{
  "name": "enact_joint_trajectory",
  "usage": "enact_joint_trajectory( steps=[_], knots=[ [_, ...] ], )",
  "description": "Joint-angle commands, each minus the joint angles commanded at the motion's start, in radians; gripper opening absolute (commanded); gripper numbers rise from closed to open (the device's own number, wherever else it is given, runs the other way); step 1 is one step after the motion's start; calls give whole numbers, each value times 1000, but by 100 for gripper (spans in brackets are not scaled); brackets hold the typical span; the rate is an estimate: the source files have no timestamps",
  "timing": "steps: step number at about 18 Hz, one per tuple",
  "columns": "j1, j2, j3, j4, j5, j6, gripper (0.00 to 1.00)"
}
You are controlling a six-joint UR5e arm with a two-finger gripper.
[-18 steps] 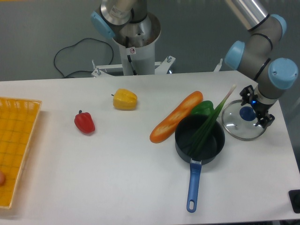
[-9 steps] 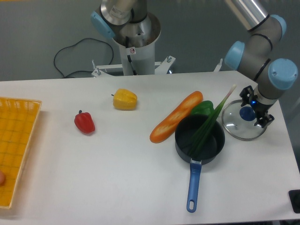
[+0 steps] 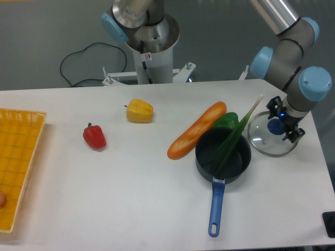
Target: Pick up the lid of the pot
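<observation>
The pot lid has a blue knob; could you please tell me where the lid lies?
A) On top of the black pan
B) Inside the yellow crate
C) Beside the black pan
C: the lid rests on the table beside the black pan, beneath the claw.

My arm (image 3: 269, 61) comes in over the far right corner of the surface (image 3: 104, 198), bending to my rounded wrist (image 3: 315, 82). Near the right edge, my gripper (image 3: 284, 120) slants inward, its two dark fingers parted, one farther toward the far edge.
</observation>
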Motion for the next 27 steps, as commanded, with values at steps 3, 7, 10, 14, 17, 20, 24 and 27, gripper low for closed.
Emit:
enact_joint_trajectory(
  steps=[3, 7, 10, 14, 17, 20, 24, 27],
  knots=[
    [2, 5, -3, -8, 9, 0, 90],
    [2, 8, -8, -24, 11, 2, 90],
    [2, 8, -11, -29, 11, 0, 90],
    [0, 9, -11, -31, 9, -11, 76],
    [0, 8, -6, -31, 9, -21, 69],
    [0, 5, 2, -31, 11, -26, 59],
    [-2, 0, 14, -31, 15, -26, 55],
    [-3, -17, 66, -70, 18, -25, 52]
  ],
)
